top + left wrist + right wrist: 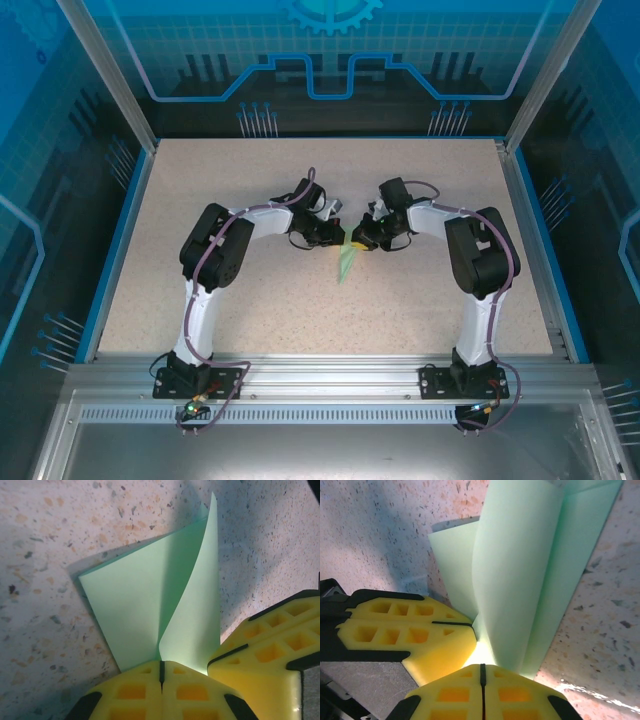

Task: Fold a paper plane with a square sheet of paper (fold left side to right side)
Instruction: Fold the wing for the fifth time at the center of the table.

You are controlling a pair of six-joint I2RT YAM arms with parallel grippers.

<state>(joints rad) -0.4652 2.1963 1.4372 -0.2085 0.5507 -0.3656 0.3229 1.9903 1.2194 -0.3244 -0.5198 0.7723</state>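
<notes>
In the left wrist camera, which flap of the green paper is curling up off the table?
The right-hand flap: it curves up to a tall point, while the left flap lies nearly flat on the table.

A robotics lab test cell: a left arm (205, 270) and a right arm (480, 262) stand bolted to a slotted aluminium rail (330, 378) at the near edge of a speckled, blue-rimmed table (260, 310), boxed in by metal frame posts (105, 70) and translucent blue panels (420, 45) printed with gear and circuit-line graphics.
</notes>
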